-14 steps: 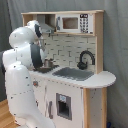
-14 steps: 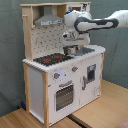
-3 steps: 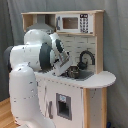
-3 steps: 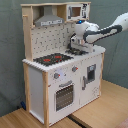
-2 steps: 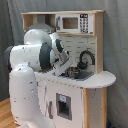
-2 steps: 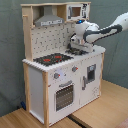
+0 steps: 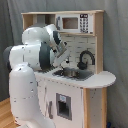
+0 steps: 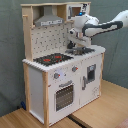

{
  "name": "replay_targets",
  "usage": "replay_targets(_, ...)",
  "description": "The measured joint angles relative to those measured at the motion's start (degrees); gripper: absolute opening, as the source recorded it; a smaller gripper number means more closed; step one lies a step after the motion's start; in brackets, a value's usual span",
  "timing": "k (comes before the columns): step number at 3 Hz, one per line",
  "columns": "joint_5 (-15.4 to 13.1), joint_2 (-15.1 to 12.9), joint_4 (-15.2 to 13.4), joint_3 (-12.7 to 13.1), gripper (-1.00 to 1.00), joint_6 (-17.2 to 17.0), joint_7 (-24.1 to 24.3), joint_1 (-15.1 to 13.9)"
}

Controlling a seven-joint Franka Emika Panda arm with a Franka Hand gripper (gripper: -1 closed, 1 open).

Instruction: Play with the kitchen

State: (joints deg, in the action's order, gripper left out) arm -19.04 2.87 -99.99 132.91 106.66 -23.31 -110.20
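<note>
On wooden floor [image 8: 105,107] | kitchen [image 8: 60,75] — grey curtain [image 8: 10,50] behind

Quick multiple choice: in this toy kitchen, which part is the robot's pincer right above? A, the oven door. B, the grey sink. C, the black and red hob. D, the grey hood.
B: in the second exterior view the pincer hangs just over the grey sink of the kitchen, to the right of the hob and well below the hood.

Robot test room, not a home: a tall white and light-wood toy play kitchen [image 8: 60,75] stands alone on a pale wooden platform [image 8: 107,107] before a plain grey-green curtain backdrop [image 8: 10,60], attended by a white robot arm [image 7: 30,65].
</note>
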Motion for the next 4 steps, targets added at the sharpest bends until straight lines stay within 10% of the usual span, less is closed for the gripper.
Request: replay_targets(4,-0.5,-4.7,1.9,14.52,1.0,-6.82,15.21,0.22)
